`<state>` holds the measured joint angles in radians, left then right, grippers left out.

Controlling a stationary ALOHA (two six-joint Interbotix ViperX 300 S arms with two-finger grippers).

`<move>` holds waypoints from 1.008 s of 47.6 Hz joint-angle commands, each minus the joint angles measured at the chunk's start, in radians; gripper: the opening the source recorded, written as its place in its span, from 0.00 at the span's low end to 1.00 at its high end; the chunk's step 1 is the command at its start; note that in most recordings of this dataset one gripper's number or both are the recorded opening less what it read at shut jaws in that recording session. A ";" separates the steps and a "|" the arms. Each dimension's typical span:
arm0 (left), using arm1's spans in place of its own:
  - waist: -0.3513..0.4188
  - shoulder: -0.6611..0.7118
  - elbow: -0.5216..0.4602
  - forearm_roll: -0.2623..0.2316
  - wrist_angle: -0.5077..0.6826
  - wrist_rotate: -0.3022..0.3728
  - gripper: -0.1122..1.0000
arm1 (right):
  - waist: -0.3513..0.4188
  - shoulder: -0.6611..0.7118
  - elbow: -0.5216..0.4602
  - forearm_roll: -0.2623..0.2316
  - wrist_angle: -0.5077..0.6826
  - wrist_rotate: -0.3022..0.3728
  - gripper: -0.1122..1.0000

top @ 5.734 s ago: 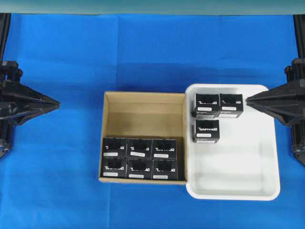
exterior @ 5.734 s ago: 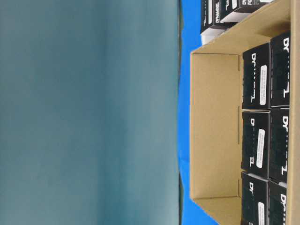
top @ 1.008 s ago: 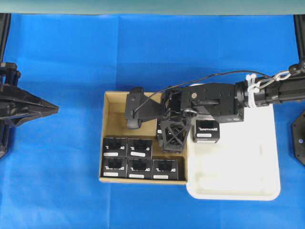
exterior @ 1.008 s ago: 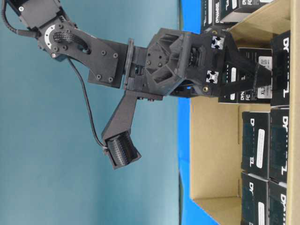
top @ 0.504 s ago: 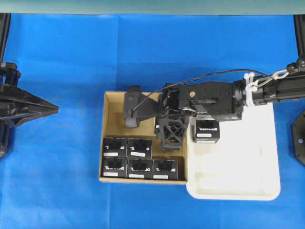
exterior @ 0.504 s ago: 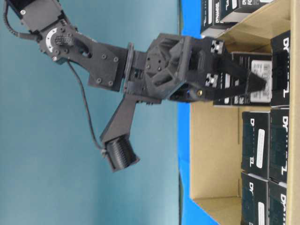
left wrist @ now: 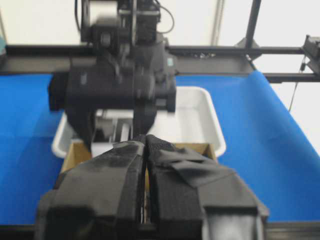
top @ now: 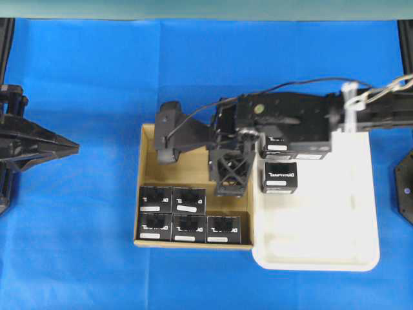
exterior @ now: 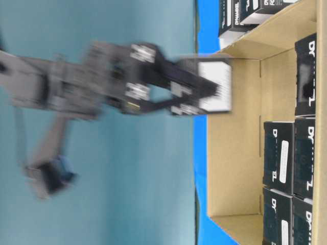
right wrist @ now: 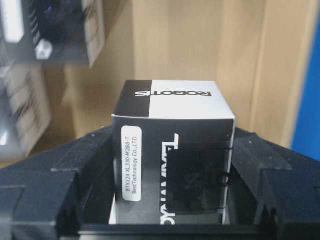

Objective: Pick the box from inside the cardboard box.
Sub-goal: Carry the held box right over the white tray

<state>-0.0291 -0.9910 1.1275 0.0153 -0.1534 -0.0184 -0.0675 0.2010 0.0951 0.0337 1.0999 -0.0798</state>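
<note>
The right tool (right wrist: 172, 200) pinches the box (right wrist: 172, 145), though motion blur smears both from table level. That box is black and white, lettered ROBOTIS, with a white sticker, raised above the cardboard box (top: 150, 155). The left tool (left wrist: 145, 150) sits pressed together, apart.
</note>
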 commanded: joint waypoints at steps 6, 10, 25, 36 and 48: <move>0.000 0.003 -0.029 0.002 -0.006 -0.002 0.10 | 0.025 -0.158 0.020 0.018 0.055 0.017 0.66; 0.000 0.003 -0.028 0.002 -0.005 -0.002 0.10 | 0.035 -0.230 0.064 0.025 0.071 0.040 0.66; 0.000 0.009 -0.028 0.002 -0.006 -0.002 0.10 | 0.049 -0.483 0.382 0.023 0.051 0.132 0.66; 0.000 0.005 -0.028 0.002 -0.006 -0.002 0.10 | 0.048 -0.614 0.580 0.023 -0.046 0.138 0.66; -0.002 0.003 -0.028 0.002 -0.006 0.000 0.10 | 0.048 -0.618 0.716 0.021 -0.153 0.133 0.66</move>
<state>-0.0276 -0.9925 1.1275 0.0138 -0.1534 -0.0184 -0.0215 -0.4249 0.7839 0.0537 0.9940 0.0568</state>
